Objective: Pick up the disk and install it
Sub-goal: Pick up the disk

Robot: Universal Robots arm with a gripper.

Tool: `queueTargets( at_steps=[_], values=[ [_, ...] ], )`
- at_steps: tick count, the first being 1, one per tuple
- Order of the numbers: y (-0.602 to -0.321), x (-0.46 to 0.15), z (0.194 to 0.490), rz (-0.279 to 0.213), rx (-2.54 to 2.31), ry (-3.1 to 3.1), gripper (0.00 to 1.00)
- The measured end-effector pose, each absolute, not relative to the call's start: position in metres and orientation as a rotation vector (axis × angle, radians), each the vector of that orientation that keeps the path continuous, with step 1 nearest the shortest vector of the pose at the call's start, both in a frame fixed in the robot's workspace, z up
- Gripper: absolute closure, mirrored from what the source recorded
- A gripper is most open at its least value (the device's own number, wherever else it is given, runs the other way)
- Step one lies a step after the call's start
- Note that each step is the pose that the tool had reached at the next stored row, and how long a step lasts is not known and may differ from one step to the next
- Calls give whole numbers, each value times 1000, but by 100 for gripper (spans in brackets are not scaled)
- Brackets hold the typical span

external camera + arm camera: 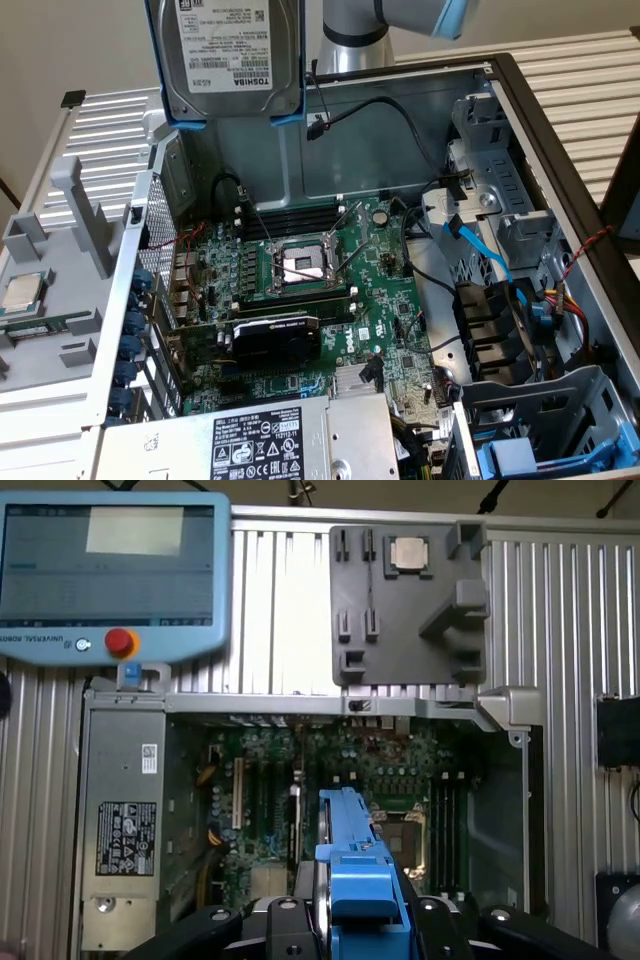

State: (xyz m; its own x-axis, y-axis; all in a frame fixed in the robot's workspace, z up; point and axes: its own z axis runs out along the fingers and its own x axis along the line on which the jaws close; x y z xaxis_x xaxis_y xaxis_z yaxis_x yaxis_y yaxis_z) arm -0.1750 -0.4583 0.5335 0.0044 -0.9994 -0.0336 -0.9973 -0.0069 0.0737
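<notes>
Pincer point(362, 922) holds disk point(226, 52) above open computer case point(385, 135) on slatted metal table point(585, 75).

we note the arm point(350, 38) as a smooth silver-grey tube, with a pale blue cap point(452, 18) at the joint. the gripper point(360, 922) body is matt black, with round silver screw heads point(285, 905) across its face.
</notes>
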Motion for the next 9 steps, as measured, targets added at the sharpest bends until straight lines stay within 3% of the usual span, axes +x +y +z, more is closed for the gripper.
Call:
queueTargets(
  at_steps=[9],
  values=[
    [-471, -164, 534, -144, 2193, -2181, 63]
  ],
)
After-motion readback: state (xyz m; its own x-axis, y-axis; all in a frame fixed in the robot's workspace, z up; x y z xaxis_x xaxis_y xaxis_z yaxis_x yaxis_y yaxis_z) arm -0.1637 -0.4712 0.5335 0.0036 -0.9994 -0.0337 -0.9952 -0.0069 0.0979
